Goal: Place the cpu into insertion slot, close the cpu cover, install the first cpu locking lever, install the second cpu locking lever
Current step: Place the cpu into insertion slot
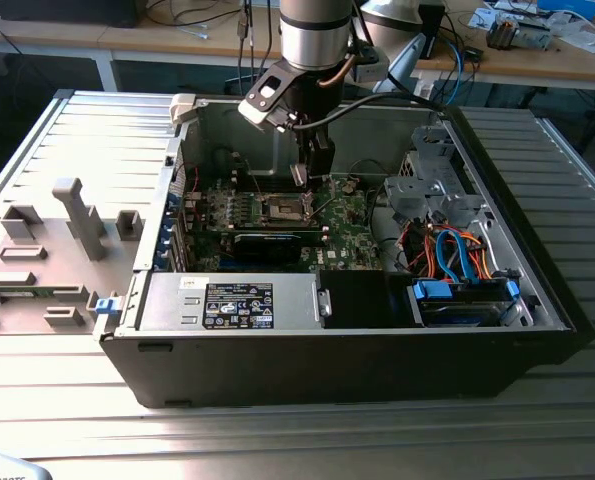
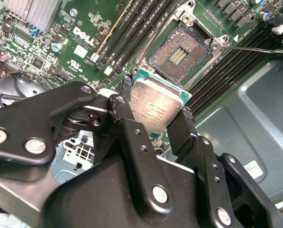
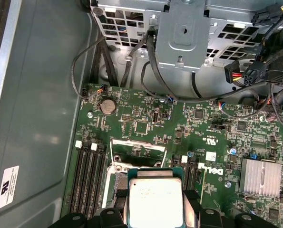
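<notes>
Exterior view: looking into an open computer case (image 1: 327,350) lying on a ribbed metal desk (image 1: 277,440), with the arm's hand (image 1: 304,178) inside it, just above the green motherboard (image 1: 347,225).

Second wrist view: hand (image 2: 155,114) pinching the cpu (image 2: 155,107) by two opposite edges, dull silver top toward the camera, green edge of the underside showing. Held clear of the board, apart from the insertion slot (image 2: 179,53), with the slot's brownish-gold contact field bare and uncovered, between rows of long memory slots (image 2: 131,28). Thin locking lever (image 2: 255,49) lying out to one side, away from the socket.

First wrist view: cpu (image 3: 155,202) hanging near the socket, with a probable cpu cover (image 3: 139,142), a silver frame with a window, standing open just beyond it.

Judged to be the first step, placing the chip; cover and both levers not yet dealt with. Seating likely calls for squaring the chip's edges to the socket rim, seen skewed against it in the second wrist view. Likely calls also for holding the chip level over the delicate contacts, with the pinch kept firm until flat in the socket.
</notes>
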You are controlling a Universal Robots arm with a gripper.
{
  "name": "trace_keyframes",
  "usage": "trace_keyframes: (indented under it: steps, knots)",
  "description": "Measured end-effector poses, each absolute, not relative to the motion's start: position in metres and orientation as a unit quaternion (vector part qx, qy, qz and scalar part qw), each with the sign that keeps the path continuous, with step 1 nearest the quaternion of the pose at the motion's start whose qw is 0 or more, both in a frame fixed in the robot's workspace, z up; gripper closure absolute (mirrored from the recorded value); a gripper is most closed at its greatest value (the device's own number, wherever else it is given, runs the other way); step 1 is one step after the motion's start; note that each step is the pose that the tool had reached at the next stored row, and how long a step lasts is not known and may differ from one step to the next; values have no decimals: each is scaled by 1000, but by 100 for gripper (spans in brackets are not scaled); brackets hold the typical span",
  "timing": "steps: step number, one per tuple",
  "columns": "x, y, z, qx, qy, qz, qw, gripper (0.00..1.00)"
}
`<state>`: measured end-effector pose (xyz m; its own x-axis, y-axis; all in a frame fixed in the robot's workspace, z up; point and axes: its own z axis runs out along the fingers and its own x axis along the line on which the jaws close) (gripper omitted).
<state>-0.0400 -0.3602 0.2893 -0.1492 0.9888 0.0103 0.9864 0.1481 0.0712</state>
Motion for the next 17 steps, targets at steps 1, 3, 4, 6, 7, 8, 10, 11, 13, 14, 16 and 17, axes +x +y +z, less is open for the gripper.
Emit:
trace_keyframes:
  steps: [1,3,4,6,7,8,10,11,13,14,16,17]
  knots:
    - [-40,-360,289,652,757,30,19,45]
    - [-40,-360,289,653,757,30,19,45]
    - [-40,-360,289,653,756,30,19,45]
    - [-40,-360,289,654,756,30,19,45]
    - [-40,-360,289,654,756,30,19,45]
    - [-40,-360,289,654,755,30,19,45]
    - [-40,-360,289,655,755,30,19,45]
    - [-40,-360,289,655,755,30,19,45]
    - [-40,-360,289,656,754,30,19,45]
    - [-40,-360,289,656,754,30,20,45]
    - [-40,-360,289,656,754,30,20,45]
    - [-40,-360,289,657,753,30,20,45]
